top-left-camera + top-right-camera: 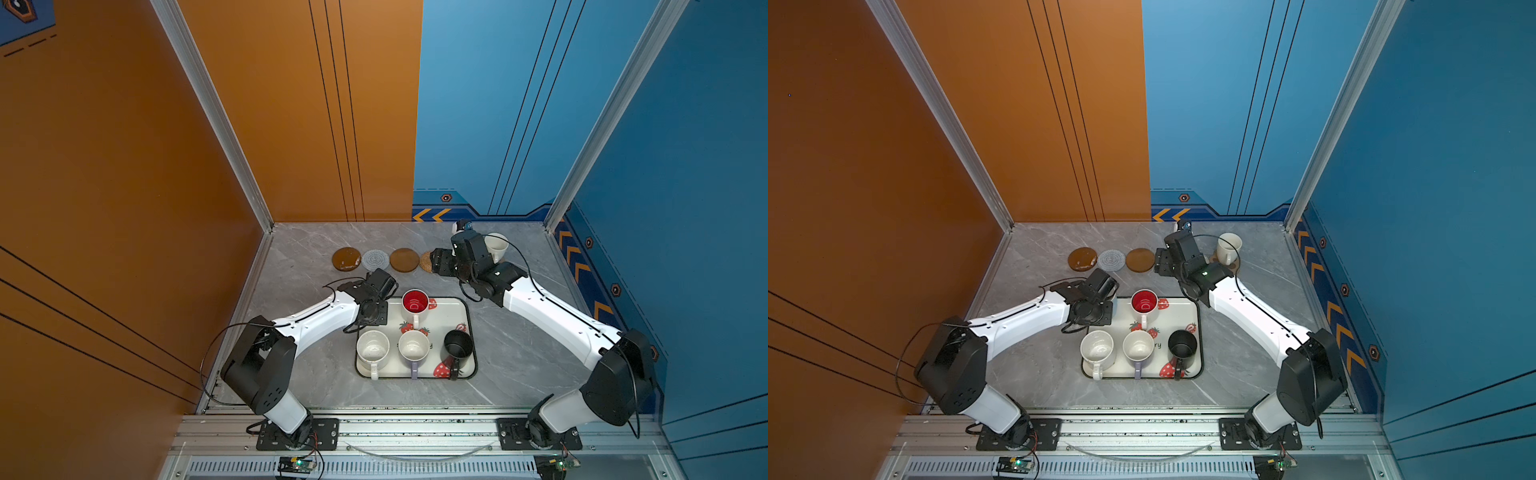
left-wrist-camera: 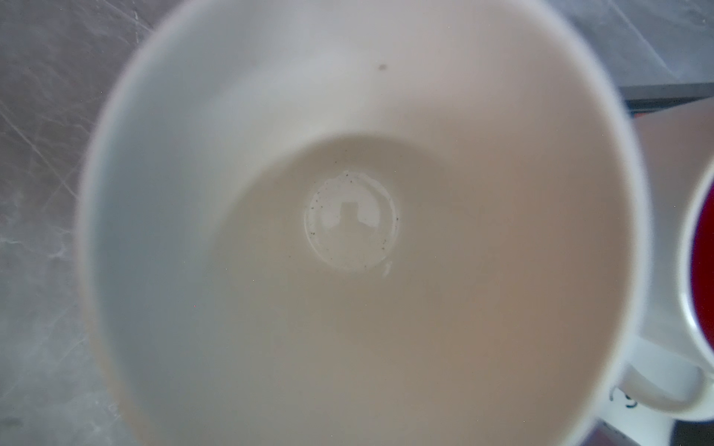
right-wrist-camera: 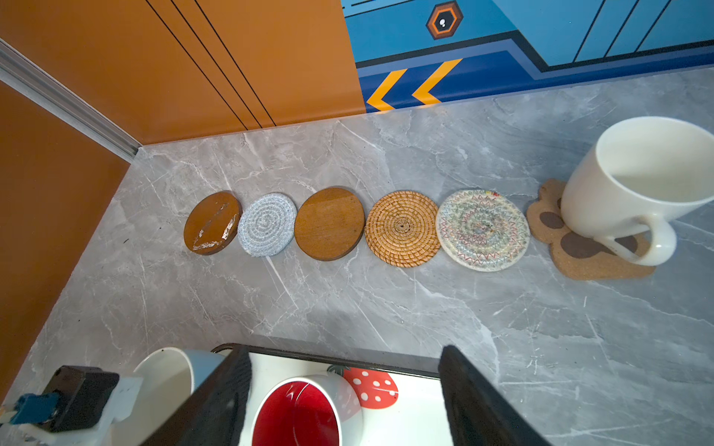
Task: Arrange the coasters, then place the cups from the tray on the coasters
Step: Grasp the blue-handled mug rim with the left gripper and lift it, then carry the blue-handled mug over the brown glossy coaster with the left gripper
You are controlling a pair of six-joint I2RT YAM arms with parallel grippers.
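An orange wall (image 1: 124, 166) and a blue wall (image 1: 478, 104) enclose a grey marble-patterned table (image 1: 519, 353). Near its middle sits the tray (image 1: 446, 316), white with a dark rim and red strawberry prints. Four cups stand upright in it. The speckled white mug (image 1: 372, 351), the lavender mug (image 1: 413, 345) and the black mug (image 1: 458, 344) line the near side, and the red-lined white mug (image 1: 415, 301) stands at the far side.

The light blue mug (image 3: 170, 370), white inside, is at the tray's far-left corner beneath the left gripper (image 1: 372, 313). Whether that pincer is clenched on it cannot be told.

The right gripper (image 3: 344, 351) hangs over the coaster row, released, its fingers wide apart with nothing between them.

The cream white mug (image 3: 637, 181) stands on the paw-print cork coaster (image 3: 579, 266) at the row's right end. Leftward along the table's far side lie:
- the zigzag woven round (image 3: 482, 229)
- the tan rattan round (image 3: 402, 228)
- the plain brown disc (image 3: 329, 223)
- the grey woven round (image 3: 266, 224)
- the scuffed brown disc (image 3: 211, 223)
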